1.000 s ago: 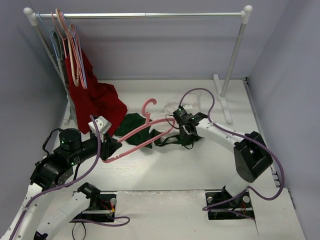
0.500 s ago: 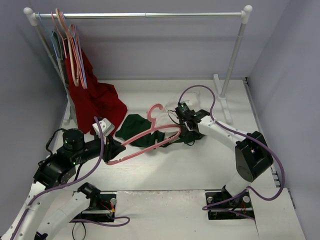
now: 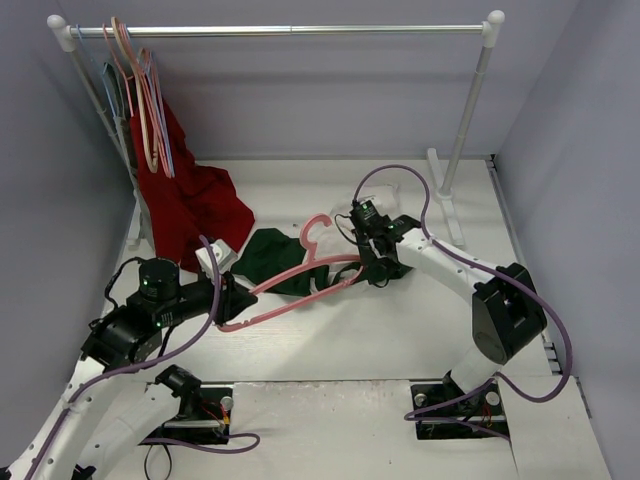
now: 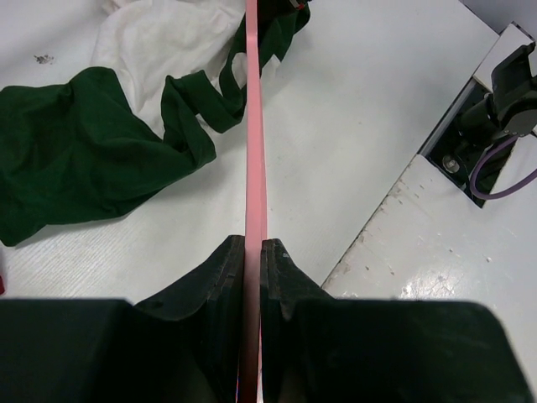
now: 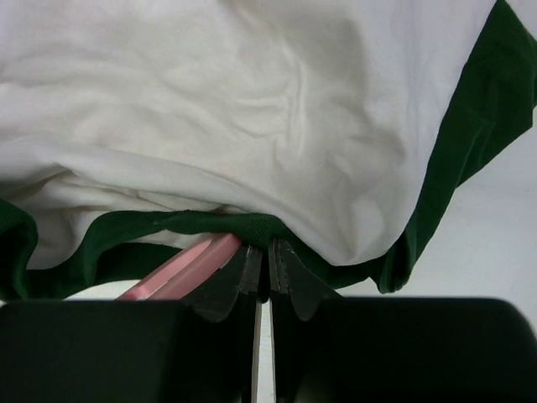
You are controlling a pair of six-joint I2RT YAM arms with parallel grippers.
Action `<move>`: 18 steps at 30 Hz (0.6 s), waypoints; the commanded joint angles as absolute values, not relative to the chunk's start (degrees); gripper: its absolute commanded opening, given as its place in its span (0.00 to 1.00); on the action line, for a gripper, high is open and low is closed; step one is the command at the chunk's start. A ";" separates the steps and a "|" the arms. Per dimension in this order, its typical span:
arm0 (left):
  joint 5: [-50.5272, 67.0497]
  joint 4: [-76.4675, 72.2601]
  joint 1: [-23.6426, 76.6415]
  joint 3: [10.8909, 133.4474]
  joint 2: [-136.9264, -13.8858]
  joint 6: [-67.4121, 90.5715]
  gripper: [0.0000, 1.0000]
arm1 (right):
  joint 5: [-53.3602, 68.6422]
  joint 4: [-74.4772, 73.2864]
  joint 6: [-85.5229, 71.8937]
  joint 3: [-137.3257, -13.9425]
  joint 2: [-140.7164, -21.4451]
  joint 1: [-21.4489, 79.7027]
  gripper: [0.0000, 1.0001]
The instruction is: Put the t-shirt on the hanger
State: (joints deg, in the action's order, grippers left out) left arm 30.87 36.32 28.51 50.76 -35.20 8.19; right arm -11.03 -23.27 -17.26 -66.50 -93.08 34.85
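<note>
The t-shirt [image 3: 272, 258] lies crumpled on the table's middle, white body and dark green sleeves; it also shows in the left wrist view [image 4: 92, 159] and the right wrist view [image 5: 252, 109]. The pink hanger [image 3: 300, 275] lies slanted across it, hook [image 3: 313, 228] towards the back. My left gripper [image 3: 222, 300] is shut on the hanger's lower left end, where the pink bar [image 4: 254, 151] runs between the jaws. My right gripper [image 3: 372, 268] is shut on the shirt's green collar edge [image 5: 252, 227], with the hanger's other end [image 5: 189, 262] just beside the fingers.
A clothes rail [image 3: 290, 30] stands at the back. Several hangers [image 3: 140, 100] and a red garment [image 3: 190, 195] hang at its left end, the garment spilling onto the table. The rail's right post [image 3: 465, 130] stands behind the right arm.
The hanger has shifted right, its hook from about the shirt's middle towards the right gripper. The left arm has followed rightward. The right gripper has edged back with the collar.
</note>
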 commanded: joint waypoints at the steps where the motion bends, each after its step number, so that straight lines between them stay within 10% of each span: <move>1: 32.25 27.96 28.92 50.98 -35.68 8.70 0.00 | -10.38 -22.68 -15.21 -70.31 -88.34 34.63 0.04; 18: 35.00 -1.99 28.92 42.10 -32.87 13.09 0.00 | -9.41 -24.61 4.91 -81.29 -82.27 34.63 0.02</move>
State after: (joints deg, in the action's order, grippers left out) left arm 34.57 12.88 28.53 40.40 -33.34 10.76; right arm -9.56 -25.63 -0.54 -76.66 -85.30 34.85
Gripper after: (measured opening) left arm 0.112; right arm 0.076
